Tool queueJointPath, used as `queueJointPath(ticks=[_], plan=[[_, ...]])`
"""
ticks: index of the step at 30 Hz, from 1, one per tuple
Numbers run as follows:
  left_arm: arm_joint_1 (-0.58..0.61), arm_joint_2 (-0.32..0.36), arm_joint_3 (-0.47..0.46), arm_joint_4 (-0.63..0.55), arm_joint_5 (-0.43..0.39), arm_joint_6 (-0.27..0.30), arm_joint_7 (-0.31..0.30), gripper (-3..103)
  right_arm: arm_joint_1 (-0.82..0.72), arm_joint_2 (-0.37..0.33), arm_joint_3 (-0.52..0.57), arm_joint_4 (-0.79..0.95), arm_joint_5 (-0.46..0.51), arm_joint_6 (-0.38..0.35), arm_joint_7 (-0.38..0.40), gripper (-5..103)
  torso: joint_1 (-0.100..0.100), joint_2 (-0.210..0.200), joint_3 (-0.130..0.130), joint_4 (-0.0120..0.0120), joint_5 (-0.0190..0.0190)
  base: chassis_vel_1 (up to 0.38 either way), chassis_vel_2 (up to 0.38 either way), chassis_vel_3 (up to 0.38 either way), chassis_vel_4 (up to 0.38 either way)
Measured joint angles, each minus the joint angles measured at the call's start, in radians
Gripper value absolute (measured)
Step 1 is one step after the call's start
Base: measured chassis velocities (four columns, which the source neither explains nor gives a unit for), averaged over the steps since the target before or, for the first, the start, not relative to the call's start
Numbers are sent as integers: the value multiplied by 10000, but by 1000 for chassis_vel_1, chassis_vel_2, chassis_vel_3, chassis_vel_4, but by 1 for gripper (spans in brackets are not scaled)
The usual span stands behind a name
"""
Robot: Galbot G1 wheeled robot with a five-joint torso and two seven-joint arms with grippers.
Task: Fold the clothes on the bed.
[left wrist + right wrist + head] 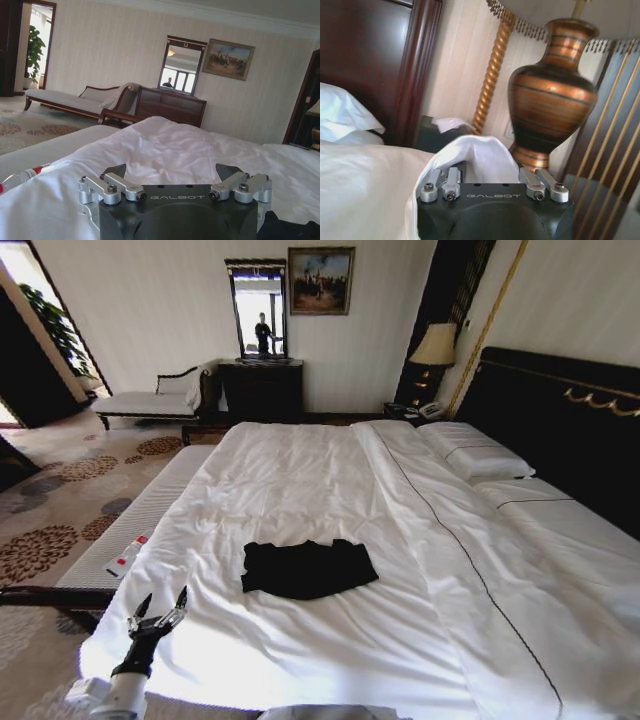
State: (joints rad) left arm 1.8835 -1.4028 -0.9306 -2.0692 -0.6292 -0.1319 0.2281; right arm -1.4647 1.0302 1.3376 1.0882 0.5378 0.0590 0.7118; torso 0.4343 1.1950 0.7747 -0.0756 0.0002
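Clothes (308, 569): one black T-shirt, lying crumpled and flat on white duvet of bed (330, 480), ahead and to the right of left pincer (160, 609); dark edge of same garment (290, 230) visible just beside left pincer (172, 172) in left wrist view. Left pincer: raised near bed's foot corner, fingers spread apart, holding nothing, clear of garment. Right pincer (495, 172): at bed's edge near bronze lamp (552, 90) and headboard (375, 55), white bedding (470, 155) draped over fingers; fingers partly open; whether they are moving cannot be told.
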Motion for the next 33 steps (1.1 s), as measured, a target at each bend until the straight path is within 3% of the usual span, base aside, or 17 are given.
queueJointPath(ticks=[2,4,6,11,13,15,20,23,27,33], plan=[[-51,-23,55,-4,2,1,-7,100,-656,29,85,768,138,-609,283,54,0,0,0,-1,-2,0,0,0,0],[-78,-38,79,-4,4,5,-8,100,-866,67,113,1010,213,-765,349,54,0,0,0,-2,-3,0,0,0,0],[-228,-150,217,0,19,14,-10,100,-1769,307,131,1977,360,-1236,678,65,-1,1,-1,-17,-7,0,0,0,0],[-435,-305,401,135,50,-5,-11,100,-2520,755,-203,2740,274,-1564,1421,86,-3,3,-1,-20,-11,0,0,0,0],[-464,-322,428,175,58,-30,-8,100,-2624,848,-287,2840,279,-1642,1583,86,-3,3,-1,-14,-6,0,0,0,0],[-549,-345,472,313,60,-125,19,100,-3093,1180,-472,3192,385,-1972,2216,96,-3,3,-1,-17,-3,0,0,0,0],[-701,-326,470,447,15,-159,35,100,-3636,1496,-312,3768,250,-2011,3036,100,-4,3,0,-15,-6,0,0,0,0],[-747,-314,472,455,-18,-159,35,100,-3916,1759,-22,4513,366,-1999,3167,100,-3,3,-1,-20,-5,0,0,0,0],[-705,-320,504,394,-12,-160,35,100,-4036,1865,415,5552,591,-1701,3039,100,-3,3,0,-7,-6,0,0,0,0],[-413,-341,441,122,16,-168,35,100,-3534,1637,768,6392,424,-125,1515,100,-2,1,1,-3,-5,0,0,0,0]])
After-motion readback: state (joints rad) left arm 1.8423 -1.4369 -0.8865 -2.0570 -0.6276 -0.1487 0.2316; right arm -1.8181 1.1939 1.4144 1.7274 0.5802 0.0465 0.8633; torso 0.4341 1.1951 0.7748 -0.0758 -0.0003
